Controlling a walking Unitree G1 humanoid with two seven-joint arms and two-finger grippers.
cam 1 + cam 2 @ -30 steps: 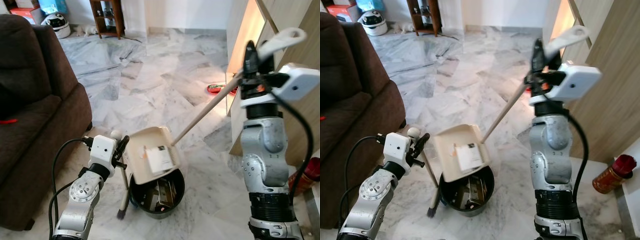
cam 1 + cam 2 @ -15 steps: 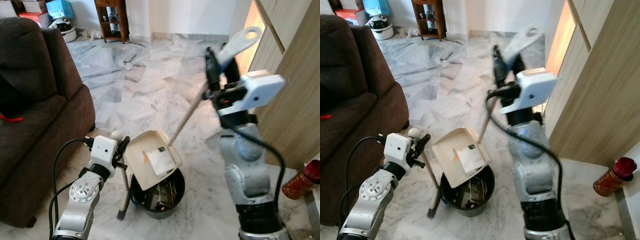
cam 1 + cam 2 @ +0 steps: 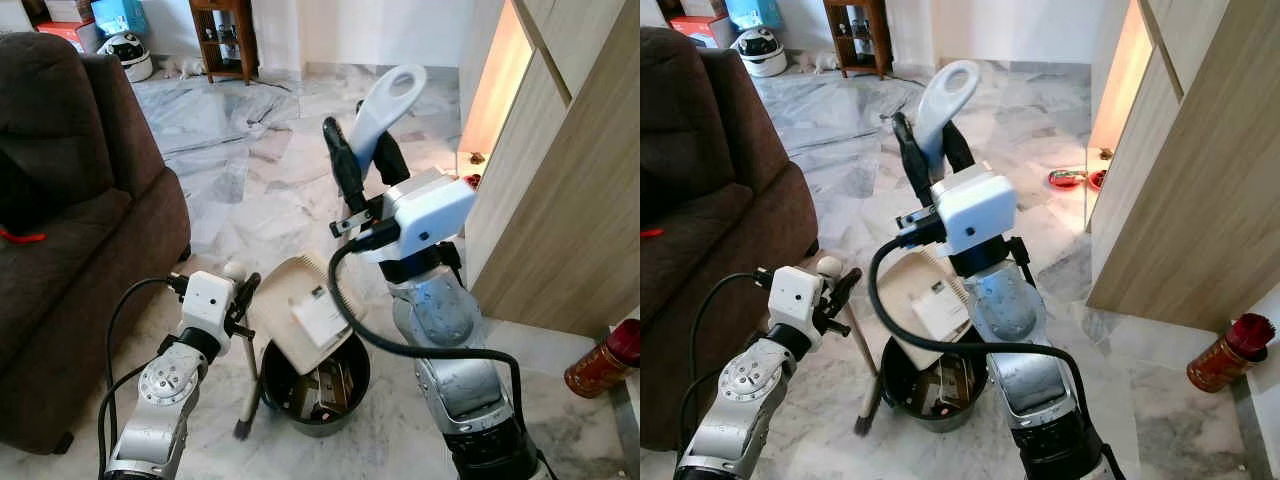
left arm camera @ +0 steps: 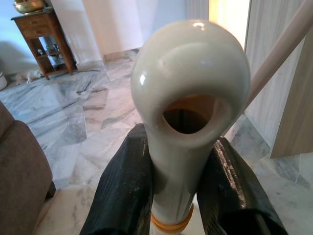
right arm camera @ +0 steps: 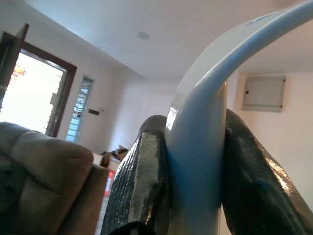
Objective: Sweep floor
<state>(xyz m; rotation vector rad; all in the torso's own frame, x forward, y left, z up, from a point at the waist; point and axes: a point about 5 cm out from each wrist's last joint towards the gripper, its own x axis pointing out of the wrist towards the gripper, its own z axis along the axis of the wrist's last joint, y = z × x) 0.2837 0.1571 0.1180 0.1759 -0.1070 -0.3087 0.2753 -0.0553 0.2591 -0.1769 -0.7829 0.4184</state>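
Tipping steeply over a black round bin (image 3: pixel 315 385), the cream dustpan (image 3: pixel 300 310) hangs with its open mouth down toward the bin's rim, a white piece of paper (image 3: pixel 318 318) lying on its inner face. Scraps of litter show inside the bin. The dustpan's long pale handle (image 3: pixel 385 100) rises up to the right gripper (image 3: pixel 362 160), whose two black fingers are clamped on either side of the handle just below its looped, light grey end; the right wrist view shows the fingers pressed against that curved grip. The right arm (image 3: pixel 450 360) stands tall in the middle of the head views, with a thick black cable looping off its white wrist housing.

Lower down on the left, the left gripper (image 3: pixel 240 297) is closed on the top of a small broom (image 3: pixel 247 375), just under its rounded cream knob, which has a hole in it in the left wrist view. The broom stands nearly upright, its dark bristle end resting on the marble floor (image 3: pixel 290 170) just beside the bin. A dark brown sofa (image 3: pixel 70 200) is on the robot's left, and a wooden cabinet panel (image 3: pixel 560 180) on its right. A red-capped bottle (image 3: pixel 600 365) stands on the floor near the cabinet. At the far end of the room, a small wooden shelf (image 3: pixel 222 35) stands against the wall.
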